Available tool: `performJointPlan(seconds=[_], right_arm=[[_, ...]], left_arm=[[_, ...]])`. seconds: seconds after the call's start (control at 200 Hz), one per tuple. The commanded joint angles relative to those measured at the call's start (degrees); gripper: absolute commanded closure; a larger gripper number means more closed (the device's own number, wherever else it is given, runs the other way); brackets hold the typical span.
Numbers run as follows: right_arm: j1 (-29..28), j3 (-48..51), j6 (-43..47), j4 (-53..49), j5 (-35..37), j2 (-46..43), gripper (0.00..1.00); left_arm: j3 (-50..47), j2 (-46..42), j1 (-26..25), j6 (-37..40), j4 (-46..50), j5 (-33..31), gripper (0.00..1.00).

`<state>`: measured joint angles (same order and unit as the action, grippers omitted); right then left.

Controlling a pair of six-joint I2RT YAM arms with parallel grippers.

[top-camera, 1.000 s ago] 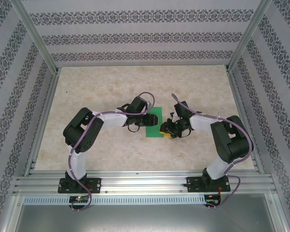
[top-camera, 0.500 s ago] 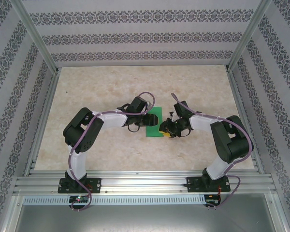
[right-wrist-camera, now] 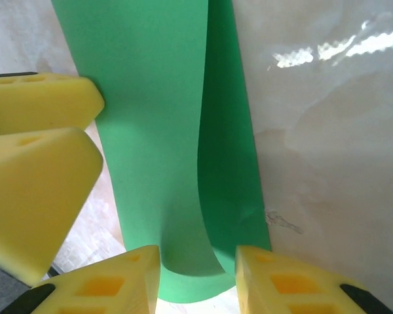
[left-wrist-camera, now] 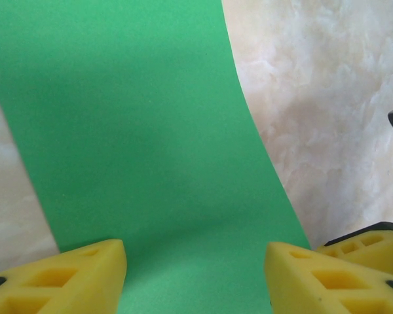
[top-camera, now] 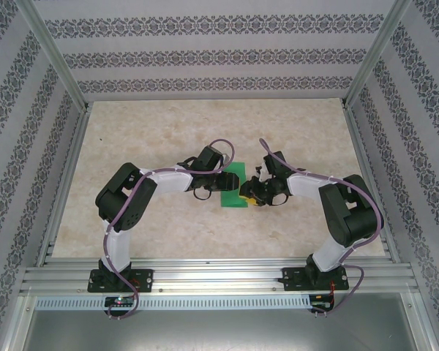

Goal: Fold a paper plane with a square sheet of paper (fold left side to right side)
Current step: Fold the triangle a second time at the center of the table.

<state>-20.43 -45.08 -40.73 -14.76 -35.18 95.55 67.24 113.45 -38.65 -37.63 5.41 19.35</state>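
The square sheet of paper (top-camera: 233, 198) is bright green and lies mid-table, folded over into a narrow strip. In the right wrist view the sheet (right-wrist-camera: 150, 98) has its upper layer curling up along a soft, unflattened fold. My left gripper (top-camera: 221, 183) is at the strip's left side. In its wrist view the left gripper (left-wrist-camera: 196, 278) is open, its yellow fingers (left-wrist-camera: 72, 275) set wide over the sheet (left-wrist-camera: 137, 131). My right gripper (top-camera: 246, 196) is at the strip's near right corner. The right gripper (right-wrist-camera: 198, 281) stands open, straddling the curled near end.
The beige marbled table (top-camera: 154, 131) is ringed by patterned walls and aluminium posts. A frame rail (top-camera: 219, 274) carries both arm bases at the near edge. The left gripper's fingers (right-wrist-camera: 33, 190) sit close beside the right gripper.
My right gripper has edged slightly left toward the paper and its jaws have parted a little. The left arm and the paper have stayed put.
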Motion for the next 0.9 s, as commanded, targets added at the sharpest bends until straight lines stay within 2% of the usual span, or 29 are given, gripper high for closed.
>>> performJointPlan(seconds=[0.0,0.38,0.894], right_arm=[[1.3,-1.6,-0.6,2.2,-1.6,1.1,0.64],[3.0,-4.0,-0.6,4.1,-3.8,4.9,0.65],[5.1,-11.5,0.2,1.5,-5.9,11.3,0.68]], left_arm=[[-0.5,0.4,-0.1,0.2,2.7,-0.8,0.4],[-1.3,-0.5,-0.1,0.1,1.8,-0.6,0.4],[-2.5,-3.5,-0.1,1.7,-1.2,0.3,0.4]])
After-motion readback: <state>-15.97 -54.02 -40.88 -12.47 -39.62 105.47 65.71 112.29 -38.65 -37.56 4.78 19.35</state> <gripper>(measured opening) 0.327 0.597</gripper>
